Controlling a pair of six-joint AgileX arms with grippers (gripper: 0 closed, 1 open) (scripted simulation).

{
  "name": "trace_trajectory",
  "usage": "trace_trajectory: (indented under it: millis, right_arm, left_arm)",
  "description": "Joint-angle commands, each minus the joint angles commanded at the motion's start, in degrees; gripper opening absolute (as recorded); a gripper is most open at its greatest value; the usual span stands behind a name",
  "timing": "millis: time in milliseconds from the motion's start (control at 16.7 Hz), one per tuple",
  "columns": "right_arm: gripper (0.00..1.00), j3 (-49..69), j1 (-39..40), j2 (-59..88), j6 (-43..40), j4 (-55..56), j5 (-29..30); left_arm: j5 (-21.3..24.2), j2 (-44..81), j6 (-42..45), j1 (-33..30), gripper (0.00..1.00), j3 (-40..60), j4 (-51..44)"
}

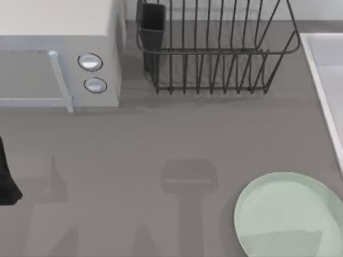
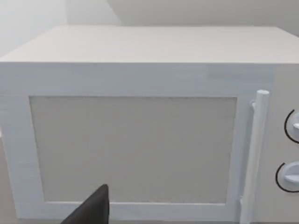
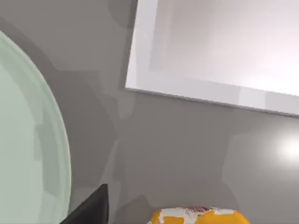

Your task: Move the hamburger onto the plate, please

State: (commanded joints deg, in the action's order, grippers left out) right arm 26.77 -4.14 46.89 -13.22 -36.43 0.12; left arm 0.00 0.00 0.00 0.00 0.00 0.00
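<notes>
hamburger (image 3: pixel 198 216) was seen at the lower edge of the right wrist view, orange-yellow with pale patches and only partly in frame, lying on the grey table (image 1: pixel 134 144) apart from the plate. the plate (image 1: pixel 292 214), pale mint green and glossy, was placed at the lower right of the top view, with its rim cut off by the frame's lower edge; its curved edge (image 3: pixel 28 140) was also caught in the right wrist view, near a white tray-like surface (image 3: pixel 219 46). a dark finger (image 3: pixel 91 207) of the right gripper was seen at the bottom of that view, but whether its fingers were wide or narrow could not be told. a dark part of the left arm (image 1: pixel 6 182) was seen at the left edge of the top view, and a dark finger (image 2: pixel 91 210) was seen before the white microwave (image 2: pixel 140 130); its opening could not be told either. the microwave (image 1: pixel 59 53) was placed at the upper left of the top view, and a black wire rack (image 1: pixel 214 48) at the upper centre.
</notes>
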Motion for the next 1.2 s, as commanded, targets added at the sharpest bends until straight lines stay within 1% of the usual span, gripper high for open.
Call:
trace_trajectory:
  millis: [300, 540, 960, 1080, 1200]
  right_arm:
    - [1.0, 10.78, -1.67, 20.45, -5.32, -14.93, 0.05]
    - [1.0, 14.78, -2.29, 27.5, -7.3, -20.25, 0.06]
    - [1.0, 14.15, -2.1, 28.08, -7.23, -19.39, 0.06]
    - [1.0, 12.4, -2.14, 29.81, -7.14, -16.13, 0.06]
    - [1.0, 9.9, -2.16, 32.47, -7.11, -10.53, 0.05]
  left_arm:
    - [0.0, 0.0, 0.0, 0.0, 1.0, 0.0, 0.0]
    - [0.0, 0.0, 0.0, 0.0, 1.0, 0.0, 0.0]
    - [0.0, 0.0, 0.0, 0.0, 1.0, 0.0, 0.0]
    - [0.0, 0.0, 0.0, 0.0, 1.0, 0.0, 0.0]
    - [0.0, 0.0, 0.0, 0.0, 1.0, 0.0, 0.0]
